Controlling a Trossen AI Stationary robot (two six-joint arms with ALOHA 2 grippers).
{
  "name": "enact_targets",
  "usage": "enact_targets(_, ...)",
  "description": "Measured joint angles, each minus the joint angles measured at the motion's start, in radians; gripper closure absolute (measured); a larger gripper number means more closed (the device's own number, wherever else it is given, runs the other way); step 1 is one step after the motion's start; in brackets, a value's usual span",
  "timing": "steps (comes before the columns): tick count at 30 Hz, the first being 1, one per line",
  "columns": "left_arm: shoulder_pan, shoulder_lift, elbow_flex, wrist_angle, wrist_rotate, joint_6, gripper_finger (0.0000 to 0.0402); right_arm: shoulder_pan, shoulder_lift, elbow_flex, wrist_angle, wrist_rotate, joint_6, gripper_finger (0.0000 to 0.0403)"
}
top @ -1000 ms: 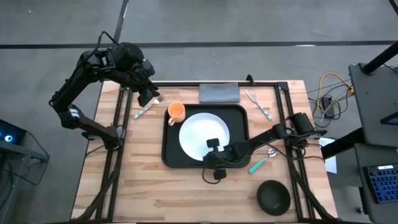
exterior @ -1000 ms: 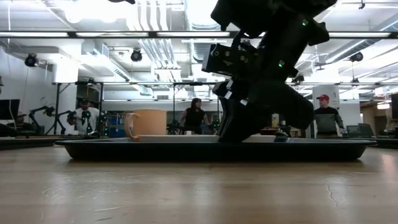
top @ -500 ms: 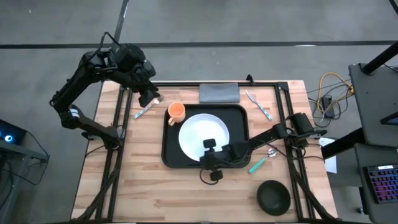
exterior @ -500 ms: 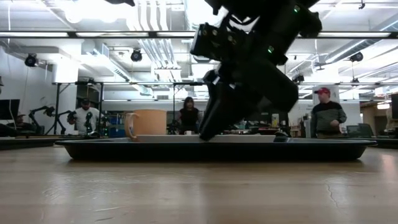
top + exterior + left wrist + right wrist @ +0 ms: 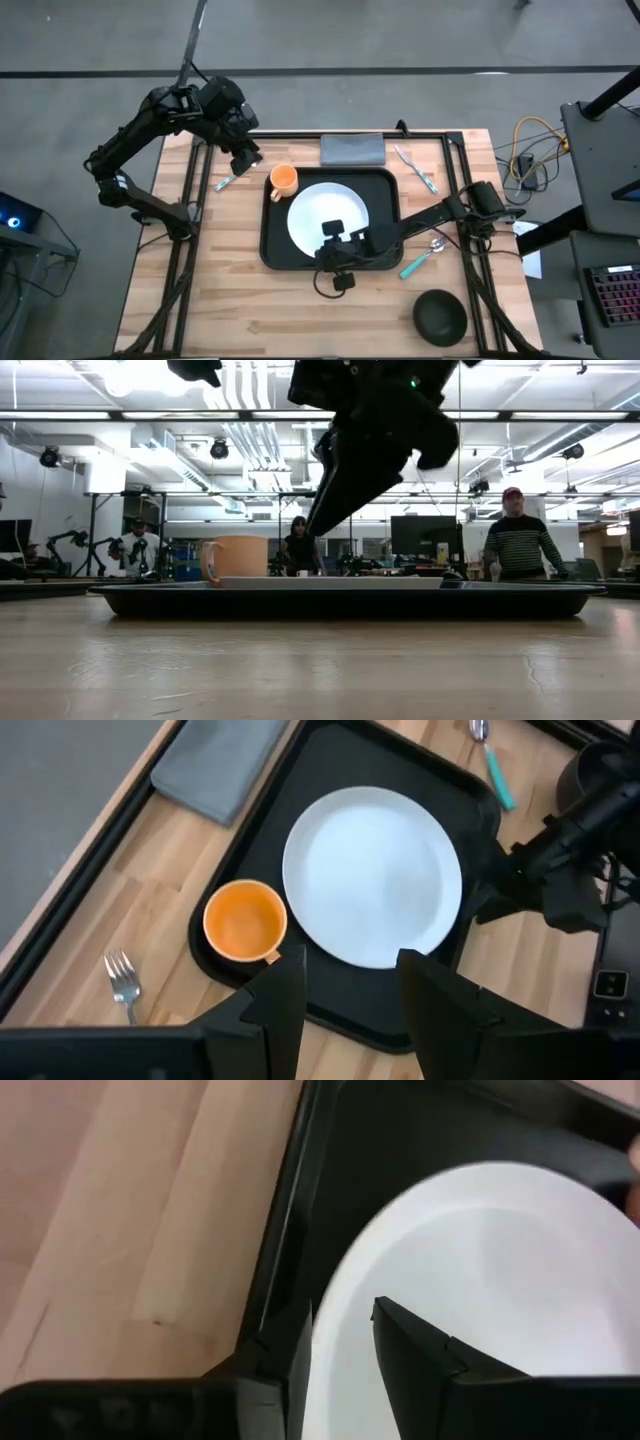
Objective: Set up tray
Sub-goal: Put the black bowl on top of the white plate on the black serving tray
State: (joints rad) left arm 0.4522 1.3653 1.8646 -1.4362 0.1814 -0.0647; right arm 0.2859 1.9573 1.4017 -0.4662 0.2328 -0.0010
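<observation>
The tray (image 5: 275,245) lies in the middle of the table (image 5: 230,310), long side across, and it already carries the white plate (image 5: 315,210) at its centre and the orange cup (image 5: 284,180) in its far left corner. Around it on the wood sit the things not yet loaded: the grey napkin (image 5: 352,150) just beyond the far rim, a fork (image 5: 415,168) near the far right corner, a teal-handled spoon (image 5: 422,258) off the right rim, a dark bowl (image 5: 440,315) at the near right, and another teal-handled piece of cutlery (image 5: 224,181) left of the cup.

The change is in the right gripper (image 5: 333,240). A second ago it was low on the plate's near edge with its fingers pinched shut; now the fingers stand parted with nothing between them, and in the low view the arm has lifted clear of the tray, drifting a little toward the left. The right wrist view shows the plate's rim just ahead of the empty fingers, over the tray's near-left part. I read this as the plate just set down and released, so that step looks finished and the cutlery, napkin and bowl remain.

The left gripper (image 5: 243,150) hovers above the table's far left corner, fingers partly open and empty, shifted slightly from a second ago
</observation>
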Motion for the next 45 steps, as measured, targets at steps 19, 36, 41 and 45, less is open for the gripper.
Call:
enact_targets(19, 0.000, -0.031, -0.040, 0.057, 0.000, 0.010, 0.0265, 0.404, -0.318, -0.021, -0.546, -0.006, 1.074, 0.0264)
enact_targets(36, 0.000, -0.031, -0.040, 0.066, -0.001, 0.018, 0.0265, 0.791, -0.319, -0.023, -0.892, -0.002, 1.855, 0.0272)
enact_targets(41, 0.000, -0.031, -0.052, 0.076, -0.001, 0.018, 0.0265, 0.838, -0.321, -0.023, -0.921, -0.006, 1.933, 0.0271)
enact_targets(45, 0.000, -0.030, -0.067, 0.084, -0.001, 0.018, 0.0265, 0.847, -0.321, -0.036, -0.936, -0.012, 1.958, 0.0269)
